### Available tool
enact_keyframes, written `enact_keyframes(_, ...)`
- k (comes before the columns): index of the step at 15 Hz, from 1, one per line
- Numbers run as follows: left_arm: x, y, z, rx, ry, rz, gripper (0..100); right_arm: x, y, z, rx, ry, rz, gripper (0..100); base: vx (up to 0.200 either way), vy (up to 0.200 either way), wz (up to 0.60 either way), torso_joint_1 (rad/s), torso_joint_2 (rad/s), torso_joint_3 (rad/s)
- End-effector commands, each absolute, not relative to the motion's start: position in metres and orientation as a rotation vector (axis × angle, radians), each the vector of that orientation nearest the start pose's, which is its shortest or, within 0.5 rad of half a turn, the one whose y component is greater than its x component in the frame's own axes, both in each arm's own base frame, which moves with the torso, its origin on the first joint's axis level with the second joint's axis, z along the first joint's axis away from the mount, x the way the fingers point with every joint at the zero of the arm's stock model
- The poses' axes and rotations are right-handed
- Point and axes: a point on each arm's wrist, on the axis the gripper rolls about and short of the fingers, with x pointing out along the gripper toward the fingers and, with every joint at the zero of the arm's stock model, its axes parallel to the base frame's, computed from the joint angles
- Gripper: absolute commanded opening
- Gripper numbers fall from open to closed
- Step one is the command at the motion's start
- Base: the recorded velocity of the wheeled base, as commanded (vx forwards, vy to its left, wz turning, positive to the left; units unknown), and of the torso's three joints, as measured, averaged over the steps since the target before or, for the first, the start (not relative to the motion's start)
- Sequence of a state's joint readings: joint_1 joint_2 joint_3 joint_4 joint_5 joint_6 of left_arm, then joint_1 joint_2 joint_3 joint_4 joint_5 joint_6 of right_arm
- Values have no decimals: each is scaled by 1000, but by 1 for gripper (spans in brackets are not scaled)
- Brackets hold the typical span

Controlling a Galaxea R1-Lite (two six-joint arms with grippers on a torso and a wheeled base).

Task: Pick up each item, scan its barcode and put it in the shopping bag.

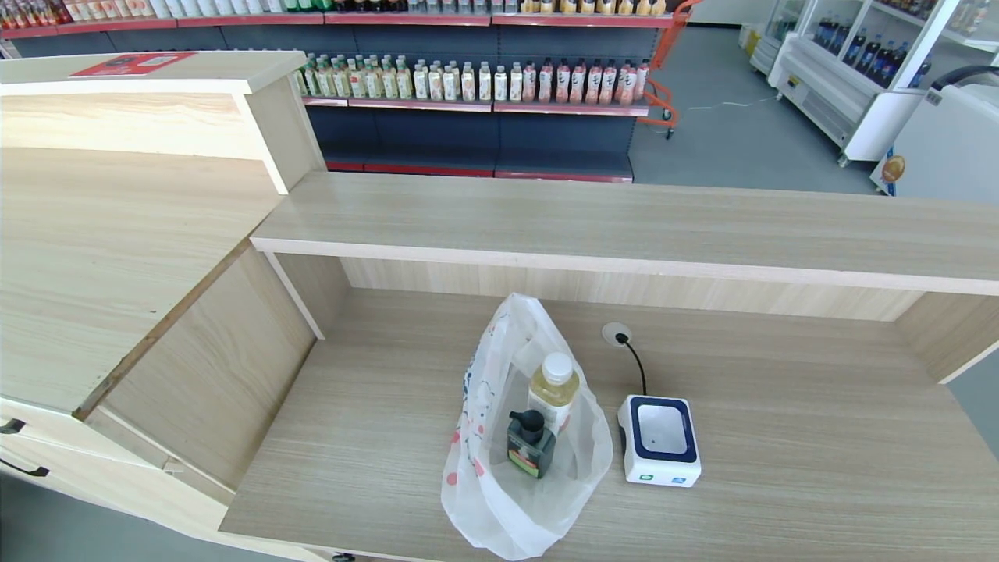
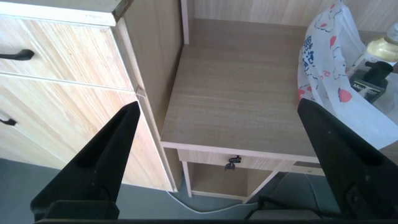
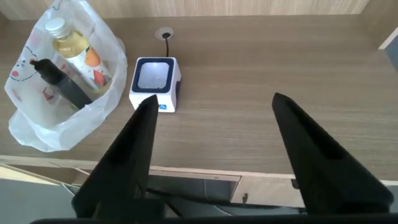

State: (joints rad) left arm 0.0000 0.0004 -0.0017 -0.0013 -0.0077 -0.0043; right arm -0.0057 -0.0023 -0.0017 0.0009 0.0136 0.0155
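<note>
Both items sit in the bag on the counter: a juice bottle standing upright, and a dark pump bottle just in front of it. The scanner is just beside the bag, on its right. The left gripper and right gripper both hang by the counter's front edge, jaws spread wide, empty.

The left hand and right hand have black, wedge-shaped fingers.
</note>
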Motion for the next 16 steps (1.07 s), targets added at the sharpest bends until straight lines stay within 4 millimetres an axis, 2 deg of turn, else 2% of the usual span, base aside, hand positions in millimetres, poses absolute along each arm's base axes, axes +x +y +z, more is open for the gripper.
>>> enact_keyframes(1, -23, 0, 76, -5, -3, -8, 100, -23, 0, 76, 15, 2, 8, 0, 0, 0, 0, 0, 0, 0)
enact_keyframes(8, -23, 0, 76, -3, -3, -8, 100, -23, 0, 76, 15, 2, 8, 0, 0, 0, 0, 0, 0, 0)
enact_keyframes(16, -22, 0, 76, -2, 14, -11, 100, -23, 0, 76, 14, 2, 8, 0, 0, -200, 0, 8, 3, 4)
